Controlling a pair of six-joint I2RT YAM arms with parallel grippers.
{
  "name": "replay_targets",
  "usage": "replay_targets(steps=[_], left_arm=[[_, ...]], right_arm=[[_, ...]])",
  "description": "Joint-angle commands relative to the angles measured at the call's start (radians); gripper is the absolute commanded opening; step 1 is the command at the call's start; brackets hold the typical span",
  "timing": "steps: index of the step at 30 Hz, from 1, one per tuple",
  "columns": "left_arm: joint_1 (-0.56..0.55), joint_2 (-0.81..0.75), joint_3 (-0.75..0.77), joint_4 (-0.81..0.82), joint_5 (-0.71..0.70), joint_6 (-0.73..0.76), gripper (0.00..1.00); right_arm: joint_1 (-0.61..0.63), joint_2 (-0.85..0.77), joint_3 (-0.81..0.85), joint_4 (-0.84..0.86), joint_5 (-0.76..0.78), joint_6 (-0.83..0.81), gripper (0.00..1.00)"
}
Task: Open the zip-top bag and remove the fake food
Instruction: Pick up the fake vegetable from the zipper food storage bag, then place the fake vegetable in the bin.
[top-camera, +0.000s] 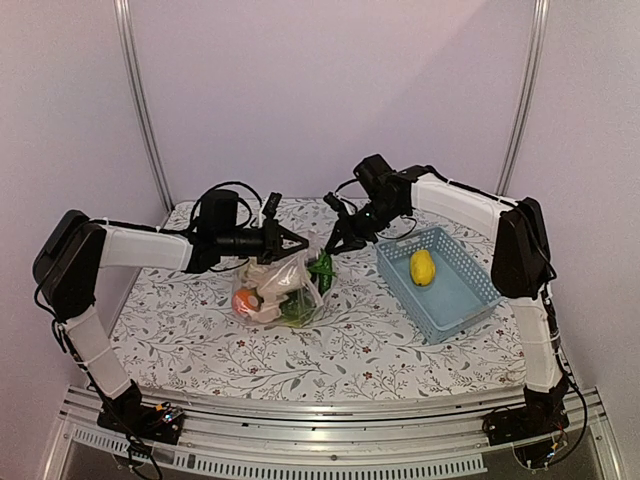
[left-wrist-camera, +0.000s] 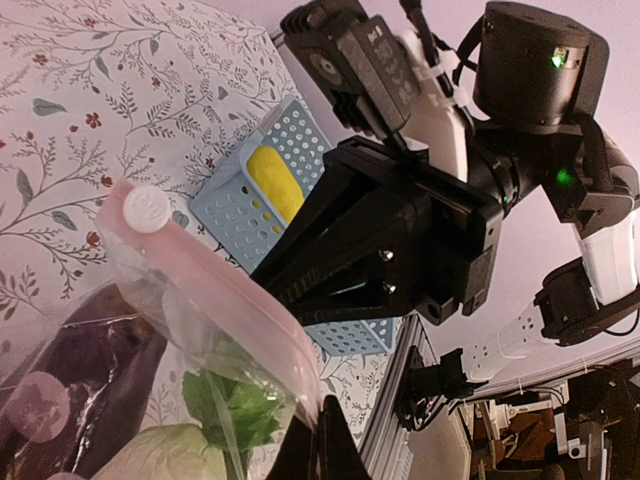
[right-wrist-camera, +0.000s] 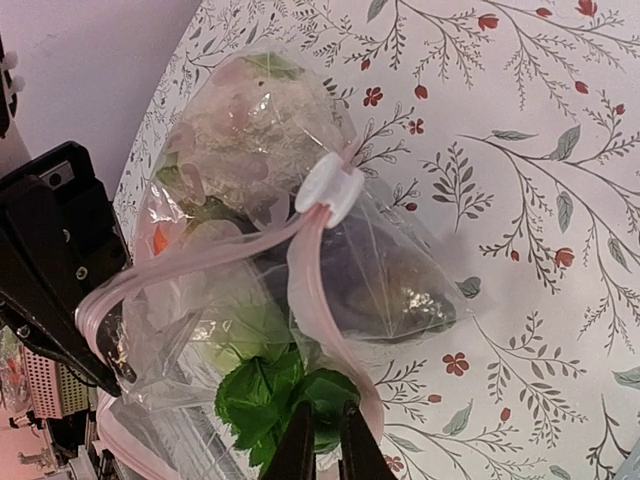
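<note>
**Both grippers at the mouth of the bag**

The right gripper's (right-wrist-camera: 325, 425) fingers (right-wrist-camera: 298, 450) are drawn almost together, only a thin slit between them. Their tips are at the green leafy piece (right-wrist-camera: 272, 395) poking out of the bag's mouth. I can't tell whether they also catch the pink zip strip (right-wrist-camera: 200, 258) beside it.

The left gripper (top-camera: 292, 241) is closed tight on the opposite rim of the zip-top bag (top-camera: 275, 290) and holds it up. The white slider (right-wrist-camera: 330, 187) sits at the far end of the strip.

The bag hangs between the two grippers, its bottom on the flowered table (top-camera: 380, 340). Most of the fake food (top-camera: 262, 300) is inside, including a dark purple eggplant (left-wrist-camera: 70, 380) and an orange piece (top-camera: 243, 303).

Well to the right stands the blue basket (top-camera: 470, 300), with a yellow piece (top-camera: 422, 267) in it.
</note>
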Motion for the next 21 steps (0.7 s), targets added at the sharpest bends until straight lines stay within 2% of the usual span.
replay_targets(steps=[1, 4, 21], left_arm=[[0.005, 0.000, 0.019, 0.015, 0.009, 0.002, 0.00], [0.005, -0.002, 0.019, 0.013, 0.009, 0.002, 0.00], [0.003, 0.009, 0.020, 0.005, 0.006, 0.002, 0.00]], right_arm=[[-0.004, -0.006, 0.022, -0.007, 0.027, -0.016, 0.05], [-0.009, -0.050, 0.012, -0.017, 0.053, -0.042, 0.00], [-0.033, -0.313, -0.071, -0.041, 0.137, -0.156, 0.00]])
